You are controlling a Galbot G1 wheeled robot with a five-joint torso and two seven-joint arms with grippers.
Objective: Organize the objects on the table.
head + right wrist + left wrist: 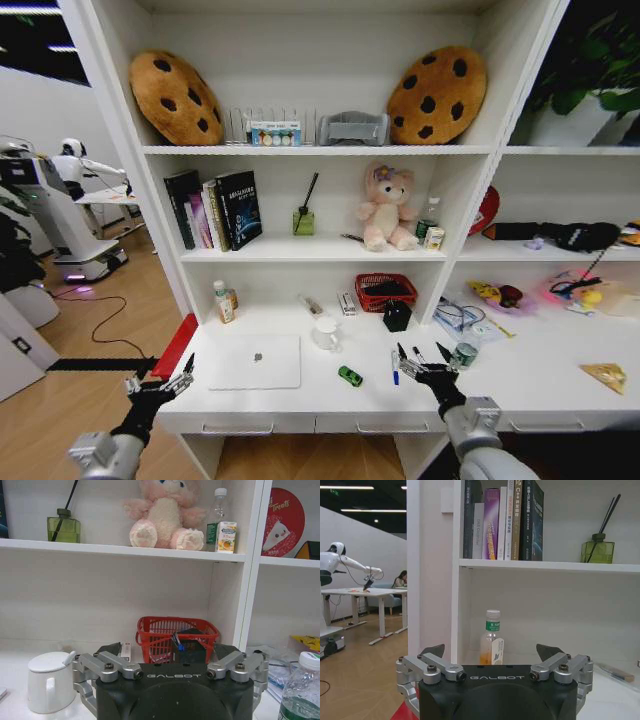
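On the worktop (560,370): the loose things lie along the front half, and both tools hang at the near edge with nothing in them.
Left tool (160,383): fingers spread, empty, off the front left corner beside the laptop.
Right tool (424,363): fingers spread, empty, well above the front edge with the pens and the clear bottle just beyond it.
Laptop (255,361): shut and flat at front left; likely the heaviest piece, stiff and smooth, with little for a finger to catch (an overhanging edge would be the best hold, or a slide).
Car (350,376): near the front edge, between laptop and blue pen; light and hard, probably apt to roll, so a pinch across its sides looks safest.
Blue pen (395,367): lying just left of the right tool; thin, light and round, best pinched at mid-length.
Black pen (419,355): close behind the right tool's fingers, partly hidden by them; likely handles the same.
Clear plastic bottle: upright, just right of the right tool; light, thin-walled, slick, so it should be held round the middle without squeezing.
Around: a white mug (326,333), a red basket (385,291), a dark cup (397,316) and a bottle (224,300) stand farther back.
In the way: the pens and clear bottle crowd the right tool, so a reach for one could knock another; the mug is close behind the laptop's far corner.
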